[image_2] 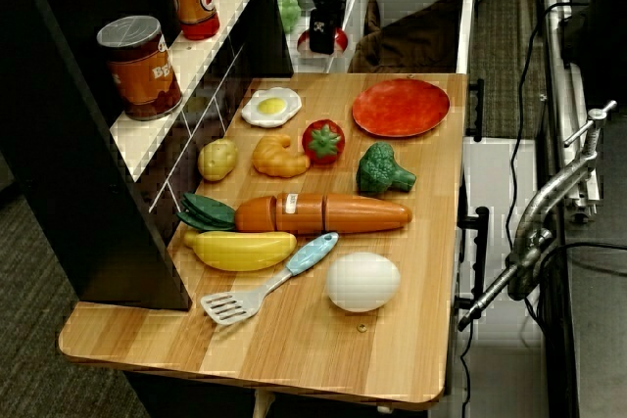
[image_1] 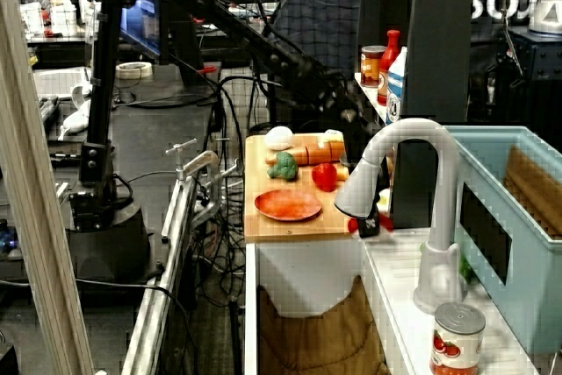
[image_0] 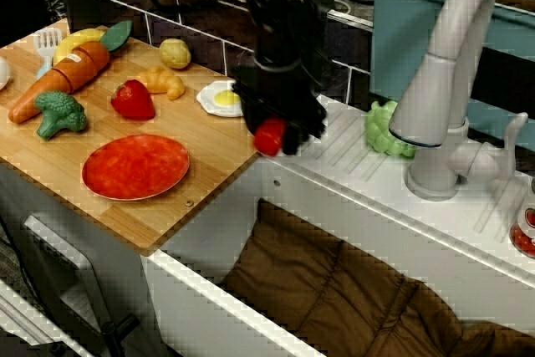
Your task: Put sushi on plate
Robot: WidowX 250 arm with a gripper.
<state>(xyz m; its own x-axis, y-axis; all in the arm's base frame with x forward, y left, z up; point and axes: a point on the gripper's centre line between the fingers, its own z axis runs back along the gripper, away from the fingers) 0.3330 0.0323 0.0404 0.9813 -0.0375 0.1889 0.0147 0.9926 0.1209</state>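
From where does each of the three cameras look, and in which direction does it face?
View from above the sink: looks down at the board, the plate and the gripper holding the sushi.
View from the side: low, beyond the faucet, facing the board's end; whole arm shows.
View from the board's far end: looks along the board toward the sink; only the gripper shows.
All three share the plate.

The end effector (image_0: pixel 280 127) is black, with the glossy red sushi (image_0: pixel 270 136) at its tip. Left of it, the plate (image_0: pixel 135 165) is mottled red-orange on a pale wood-grain desk (image_0: pixel 209 156). Beyond the plate lie a white fried egg (image_0: pixel 220 99) with a yellow yolk, a red strawberry (image_0: pixel 133 100), a green broccoli (image_0: pixel 58 113) and an orange carrot (image_0: pixel 63 79). Right of the end effector stands a white faucet (image_0: pixel 443 81). A brown quilted cloth (image_0: pixel 334 290) lies below.
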